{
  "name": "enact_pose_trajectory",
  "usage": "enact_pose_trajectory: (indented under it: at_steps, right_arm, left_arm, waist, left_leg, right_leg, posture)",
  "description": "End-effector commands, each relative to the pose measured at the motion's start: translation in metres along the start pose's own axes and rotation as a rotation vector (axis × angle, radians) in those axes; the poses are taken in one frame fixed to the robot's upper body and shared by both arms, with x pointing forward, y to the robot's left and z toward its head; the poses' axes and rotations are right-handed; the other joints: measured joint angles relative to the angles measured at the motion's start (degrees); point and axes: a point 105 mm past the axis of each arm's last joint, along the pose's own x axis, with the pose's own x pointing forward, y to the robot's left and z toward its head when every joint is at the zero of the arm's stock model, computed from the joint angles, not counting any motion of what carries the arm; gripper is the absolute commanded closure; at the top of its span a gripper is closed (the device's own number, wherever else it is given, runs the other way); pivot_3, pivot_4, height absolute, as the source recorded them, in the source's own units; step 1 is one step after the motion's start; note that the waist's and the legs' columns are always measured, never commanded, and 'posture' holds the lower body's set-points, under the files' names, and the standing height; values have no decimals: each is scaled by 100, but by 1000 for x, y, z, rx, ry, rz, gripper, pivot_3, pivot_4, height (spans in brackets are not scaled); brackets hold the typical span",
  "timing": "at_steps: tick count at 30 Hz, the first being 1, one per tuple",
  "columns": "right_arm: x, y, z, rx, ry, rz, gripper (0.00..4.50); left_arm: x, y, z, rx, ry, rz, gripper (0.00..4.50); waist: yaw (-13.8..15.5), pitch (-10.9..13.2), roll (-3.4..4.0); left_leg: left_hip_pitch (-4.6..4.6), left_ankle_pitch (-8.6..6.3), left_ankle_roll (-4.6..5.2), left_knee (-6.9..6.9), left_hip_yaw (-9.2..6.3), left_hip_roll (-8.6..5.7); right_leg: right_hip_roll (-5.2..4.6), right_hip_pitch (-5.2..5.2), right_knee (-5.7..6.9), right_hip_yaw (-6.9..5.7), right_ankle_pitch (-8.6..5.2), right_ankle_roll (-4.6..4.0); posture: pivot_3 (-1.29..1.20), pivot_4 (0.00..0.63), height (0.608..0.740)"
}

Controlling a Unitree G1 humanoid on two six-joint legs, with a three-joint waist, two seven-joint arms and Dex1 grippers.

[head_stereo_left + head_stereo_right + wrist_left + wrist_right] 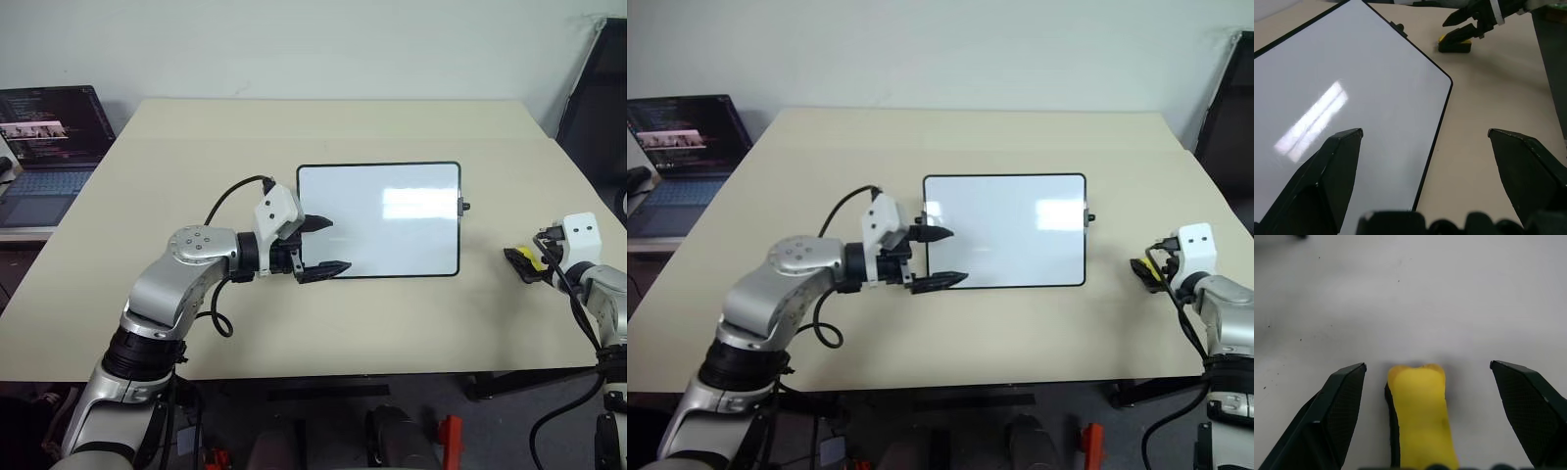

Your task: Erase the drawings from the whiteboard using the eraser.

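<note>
Two fingers of right gripper (1427, 367) spread wide | eraser (1421, 416) seen between them, untouched, right of whiteboard (379, 219) | left gripper (326, 245) held open over whiteboard's left edge

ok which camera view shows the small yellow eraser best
The right wrist view: the small yellow oblong eraser lies large and unblocked on the table between the open right gripper's fingers, touching neither. The left wrist view shows it small and distant; both eye views show a yellow sliver beside that gripper.
</note>
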Motion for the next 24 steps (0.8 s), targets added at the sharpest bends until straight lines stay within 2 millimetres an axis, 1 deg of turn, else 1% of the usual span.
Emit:
enact_pose_trajectory:
  at_steps: [1,2,4,6,8,9,11,13,19,22,24]
  right_arm:
    - [-6,16,32,22,-168,35,45]
    - [-5,19,32,28,-175,39,45]
    - [2,27,26,73,-210,21,45]
    - [9,32,20,108,-231,-6,45]
    - [13,35,14,126,-234,-13,45]
    - [15,38,12,127,-237,-5,45]
    - [16,39,10,138,-251,-7,45]
    - [18,40,8,144,-256,-9,45]
    - [25,51,-2,153,-251,20,45]
    - [26,56,-8,161,-250,31,45]
    - [27,59,-11,161,-251,41,45]
  left_arm:
    - [-18,33,6,64,-36,232,0]
    - [-20,38,4,71,-38,271,0]
    - [-29,71,-5,41,-61,512,0]
    - [-37,94,-16,12,-75,705,0]
    - [-43,104,-26,-13,-81,822,0]
    - [-44,107,-31,-20,-77,858,0]
    - [-42,106,-43,-34,-60,900,0]
    - [-37,100,-54,-48,-51,903,0]
    - [-29,90,-86,-121,-8,954,0]
    - [-24,84,-97,-139,13,956,0]
    - [-22,82,-101,-149,17,956,0]
  waist:
    - [-15,0,0]
    - [-12,0,0]
    - [13,-2,1]
    - [32,-3,0]
    - [57,-2,0]
    - [69,-2,0]
    - [101,-2,0]
    - [120,-3,0]
    - [121,-3,0]
    - [120,-3,1]
    - [125,-3,0]
  left_leg:
    - [1,0,0,-1,0,2]
    - [2,0,0,0,-2,2]
    - [1,0,0,0,-3,2]
    - [3,0,0,3,-4,0]
    - [0,0,0,5,-3,-3]
    - [-3,0,0,5,-2,-5]
    - [-7,0,-1,4,-1,-6]
    - [-7,-1,-2,1,0,-6]
    - [-4,-1,-2,0,1,-5]
    - [-1,0,-2,0,1,-5]
    - [-2,0,-2,1,0,-6]
  right_leg:
    - [1,0,0,0,0,0]
    - [2,0,1,0,0,0]
    - [2,1,2,-3,0,0]
    - [-2,6,0,-6,2,3]
    - [-6,5,2,-4,5,6]
    - [-10,1,-1,-4,5,7]
    - [-13,-2,-1,-4,7,9]
    - [-15,-2,-3,-5,7,9]
    - [-14,-2,1,-7,7,8]
    - [-13,-1,6,-7,7,7]
    - [-13,-1,5,-8,7,7]
  posture:
    - [0,150,740]
    - [0,150,740]
    - [0,150,740]
    - [0,150,740]
    - [0,150,740]
    - [0,150,740]
    - [0,150,740]
    - [0,150,740]
    - [0,150,740]
    - [0,150,740]
    - [0,150,740]
